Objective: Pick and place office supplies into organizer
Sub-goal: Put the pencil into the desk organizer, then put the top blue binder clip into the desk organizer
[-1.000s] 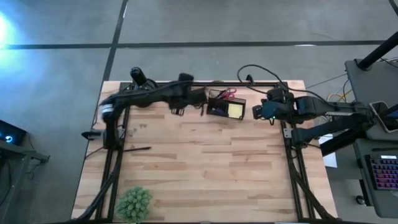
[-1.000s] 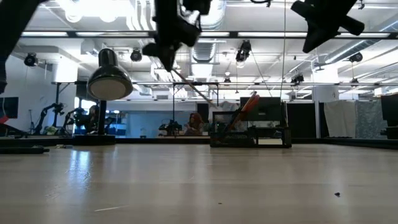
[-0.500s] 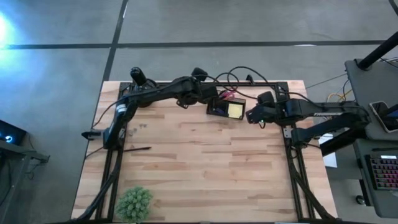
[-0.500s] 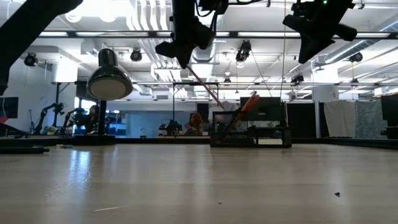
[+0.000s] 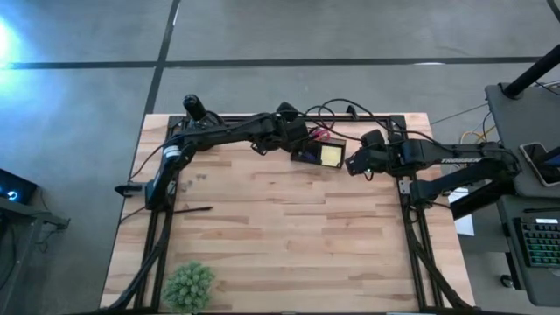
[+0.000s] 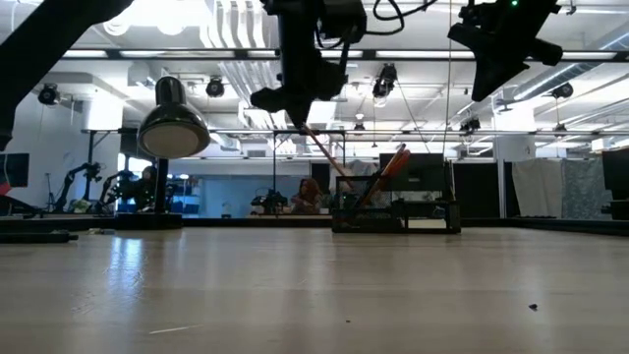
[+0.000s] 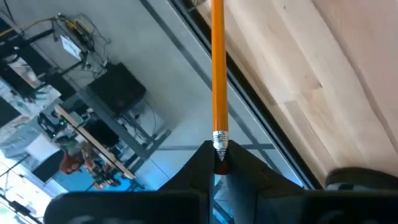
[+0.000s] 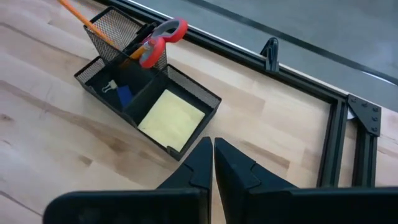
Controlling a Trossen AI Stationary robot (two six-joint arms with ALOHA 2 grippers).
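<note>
The black mesh organizer (image 5: pixel 317 152) (image 8: pixel 149 106) stands near the table's far edge. It holds red-handled scissors (image 8: pixel 159 38) upright, a yellow sticky-note pad (image 8: pixel 171 119) and a small blue-purple piece (image 8: pixel 123 97). My left gripper (image 5: pixel 299 140) (image 6: pixel 293 120) hovers just left of it, shut on an orange pencil (image 7: pixel 217 68) (image 6: pixel 322 155). The pencil slants down into the tall mesh compartment (image 8: pixel 115 34). My right gripper (image 5: pixel 350 164) (image 8: pixel 212 147) hangs shut in the air right of the organizer, holding nothing. A black pen (image 5: pixel 192 210) lies flat at the table's left. My left gripper pinches the pencil's eraser end (image 7: pixel 219 155), just behind the metal ferrule, between its two fingertips. The pencil runs on in line with the fingers. It slants down from the table's left toward the organizer, lifted clear of the table, its lower end (image 8: pixel 99 26) at the tall compartment.
A small green plant (image 5: pixel 188 284) sits at the near left corner. A round black object with an upright knob (image 5: pixel 194 108) stands at the far left corner. A desk lamp (image 6: pixel 173 123) shows at the left in the low view. A black frame (image 5: pixel 411 219) borders the bare wood.
My left gripper has moved toward the table's right edge, closer to the organizer, sinking a little and rolling about its own axis. The pencil has gone with it, and its lower end now reaches the organizer. My right gripper has shifted slightly toward the organizer and then kept still.
</note>
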